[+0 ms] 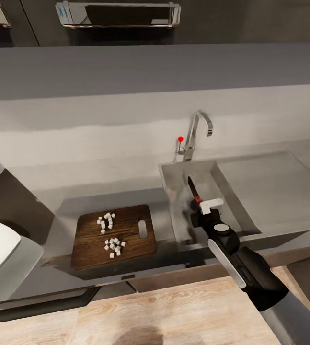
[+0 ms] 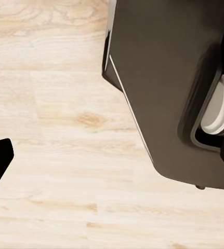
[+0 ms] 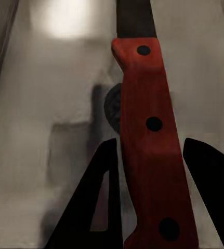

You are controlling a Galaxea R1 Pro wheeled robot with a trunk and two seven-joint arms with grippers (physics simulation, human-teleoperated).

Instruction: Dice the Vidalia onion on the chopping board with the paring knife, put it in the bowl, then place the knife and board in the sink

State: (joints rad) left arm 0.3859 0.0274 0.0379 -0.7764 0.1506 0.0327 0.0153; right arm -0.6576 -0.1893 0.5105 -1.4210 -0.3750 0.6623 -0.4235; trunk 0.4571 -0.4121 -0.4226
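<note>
Two black fingers [image 3: 91, 207] of the right pincer [image 1: 201, 205] are closed on the red handle of the small dark-bladed paring knife [image 3: 150, 129], holding it over the rectangular stainless-steel sink [image 1: 174, 191], blade pointing away from the pincer toward the angular tap [image 1: 198, 129]. To the pincer's left, well apart, small white onion dice [image 1: 110, 235] lie on the dark brown wooden chopping board [image 1: 131, 239] on the grey tabletop [image 1: 63, 211]. No writing is legible. Whether the left pincer is open or closed cannot be told.
</note>
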